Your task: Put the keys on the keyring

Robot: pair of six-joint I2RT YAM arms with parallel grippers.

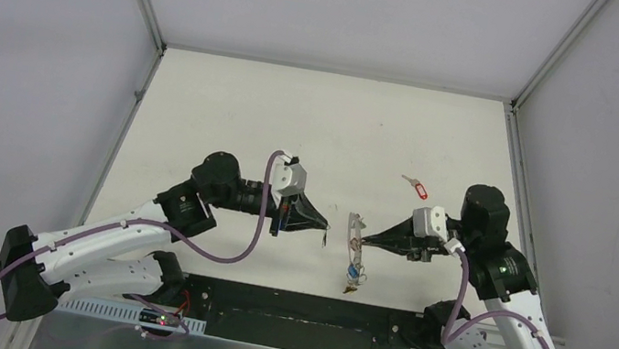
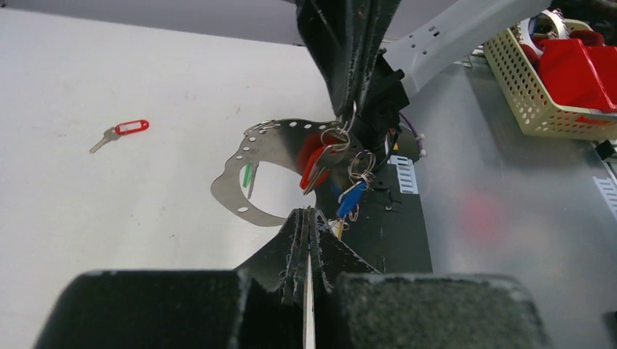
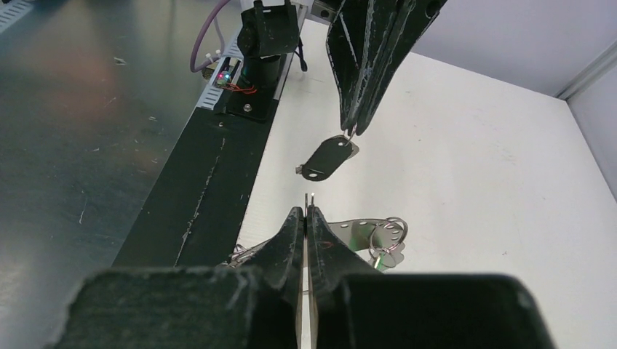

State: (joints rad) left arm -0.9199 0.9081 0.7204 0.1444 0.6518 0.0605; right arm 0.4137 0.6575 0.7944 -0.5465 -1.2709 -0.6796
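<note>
Left gripper point(image 1: 325, 229) is clamping shut on your key point(image 3: 327, 156), right gripper point(image 1: 366, 237) gripping the keyring point(image 2: 291, 138); both arms are reaching inward, tips facing.

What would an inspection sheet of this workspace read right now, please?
Surface: white table, with one key lying on it.
Job's things: keyring, a silvery perforated crescent, is held off the table with a red key, a blue key and a green key on it. A held key hangs at the left fingers. A loose key with a red head lies far right.
Clutter: nothing seen.
Grippers: left gripper is shut on the held key. Right gripper is shut on the keyring. Their tips face each other, apart.
Cables: a purple cable loops along each arm.
Surroundings: grey walls; a yellow basket off the table.
</note>
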